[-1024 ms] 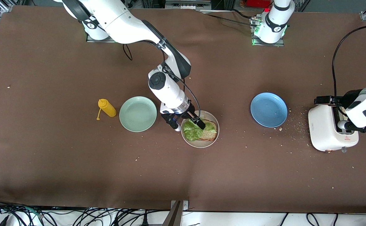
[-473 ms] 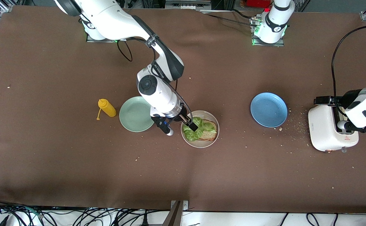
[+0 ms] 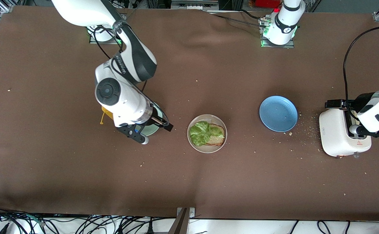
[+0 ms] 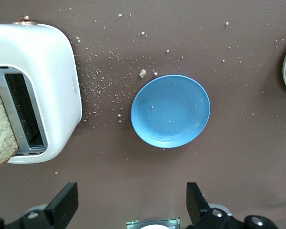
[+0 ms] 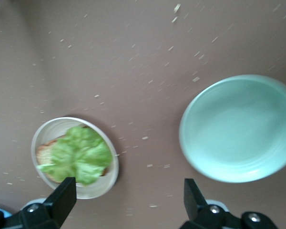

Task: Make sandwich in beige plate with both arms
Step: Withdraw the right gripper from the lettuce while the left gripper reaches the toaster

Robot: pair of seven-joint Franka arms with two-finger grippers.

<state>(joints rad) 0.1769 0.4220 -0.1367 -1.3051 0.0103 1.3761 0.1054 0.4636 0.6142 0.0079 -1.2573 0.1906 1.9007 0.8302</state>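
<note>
The beige plate [image 3: 206, 149] sits mid-table with one brown bread slice [image 3: 218, 138] on it and a green lettuce leaf [image 3: 201, 132] on top. My right gripper [image 3: 156, 133] is open and empty, over the table at the mint green plate's edge, apart from the beige plate. Its wrist view shows the beige plate [image 5: 113, 167], the lettuce [image 5: 78, 155] and open fingers [image 5: 62, 200]. My left gripper [image 3: 372, 132] is open and empty over the white toaster [image 3: 335, 133]. A second bread slice [image 4: 0, 129] stands in the toaster's slot.
The mint green plate [image 3: 151, 130] is mostly hidden under the right wrist; it shows empty in the right wrist view [image 5: 238, 129]. A yellow mustard bottle [image 3: 104, 112] peeks out beside it. An empty blue plate [image 3: 278, 113] lies between the beige plate and toaster. Crumbs lie around the toaster.
My right gripper has let go of the lettuce, left it on the bread, and moved off the beige plate toward the mint green plate. The left arm has not moved.
</note>
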